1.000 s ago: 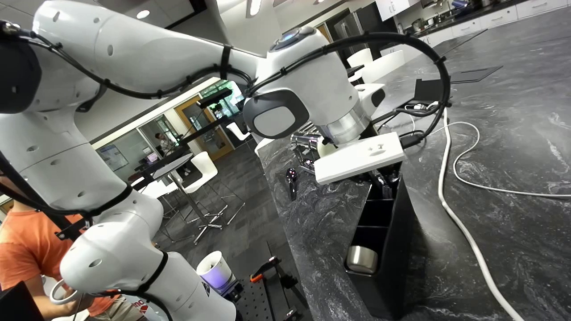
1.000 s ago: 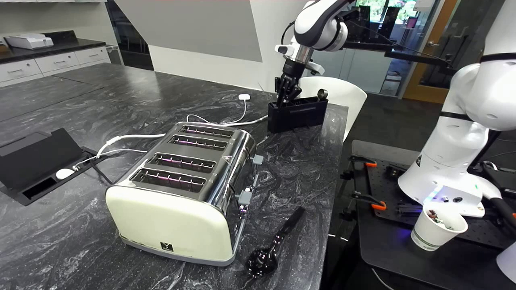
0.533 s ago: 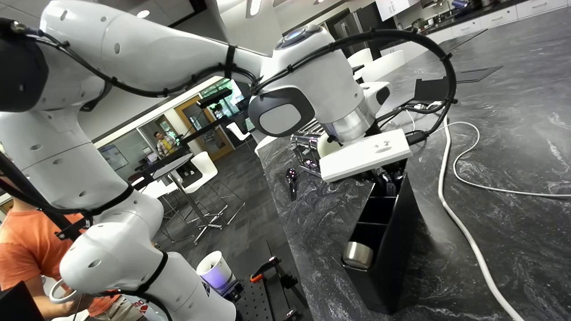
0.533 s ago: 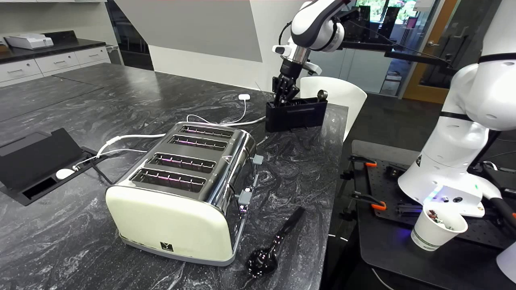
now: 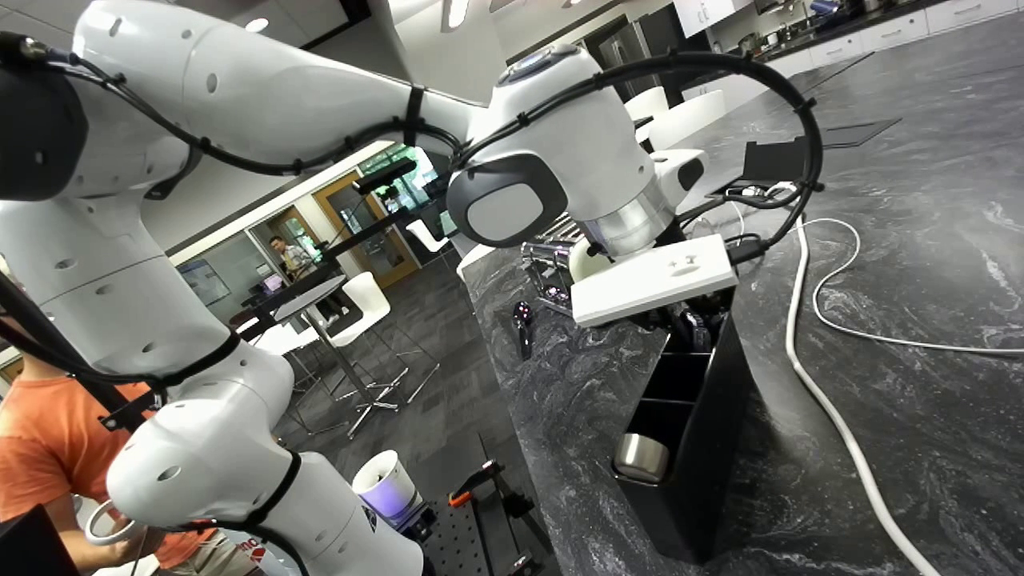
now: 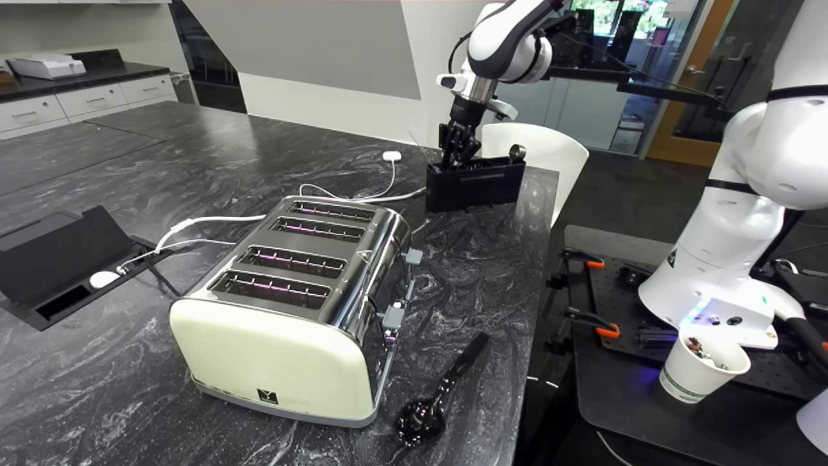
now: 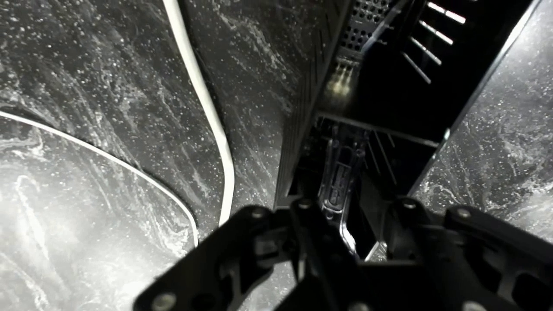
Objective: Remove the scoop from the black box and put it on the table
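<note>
The black box (image 5: 716,472) stands on the dark veined table (image 5: 904,416); it also shows in an exterior view (image 6: 475,189) and the wrist view (image 7: 382,128). The scoop (image 7: 339,185), slim, greyish and see-through, lies inside an end compartment in the wrist view. I cannot make it out in either exterior view. My gripper (image 7: 354,203) reaches down into that compartment, its jaws apart with the scoop between them. A gap shows between the scoop and the right-hand finger. The gripper also shows in both exterior views (image 5: 690,324) (image 6: 458,154). The scoop's lower end is hidden behind the gripper.
A shiny metal cup (image 5: 642,457) pokes out of the box's opposite end. White cables (image 5: 808,376) run along the table beside the box. A cream toaster (image 6: 278,349) and a black ladle (image 6: 430,408) stand farther along. The table edge (image 5: 524,436) is close.
The gripper and the box have shifted slightly together, toward the left in the view with the toaster in front. Over the last half second almost nothing has moved.
</note>
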{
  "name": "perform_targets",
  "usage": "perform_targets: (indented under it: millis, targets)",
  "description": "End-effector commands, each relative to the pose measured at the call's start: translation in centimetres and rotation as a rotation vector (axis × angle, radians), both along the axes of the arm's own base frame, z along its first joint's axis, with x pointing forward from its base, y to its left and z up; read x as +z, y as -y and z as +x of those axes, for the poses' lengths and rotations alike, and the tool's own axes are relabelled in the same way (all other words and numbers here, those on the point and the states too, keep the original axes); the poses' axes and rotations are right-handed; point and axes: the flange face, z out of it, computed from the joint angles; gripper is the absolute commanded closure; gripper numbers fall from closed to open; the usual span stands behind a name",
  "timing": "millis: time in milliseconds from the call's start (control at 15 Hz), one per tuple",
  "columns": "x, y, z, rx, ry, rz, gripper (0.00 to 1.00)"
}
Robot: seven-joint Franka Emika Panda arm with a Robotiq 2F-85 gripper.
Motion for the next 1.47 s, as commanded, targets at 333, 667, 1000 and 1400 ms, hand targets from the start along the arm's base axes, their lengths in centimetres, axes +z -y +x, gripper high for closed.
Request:
perform_targets:
  millis: [333, 667, 1000, 1400]
  targets:
    - [-1.3, -0.8, 1.3, 0.000, -0.009, 0.023, 0.67]
    - [-0.9, -1.1, 1.4, -0.011, 0.001, 0.020, 0.95]
    - [1.3, -1.0, -0.6, -0.046, 0.023, 0.003, 0.94]
    - [6.9, -2.2, -3.4, -0.033, 0.085, -0.014, 0.94]
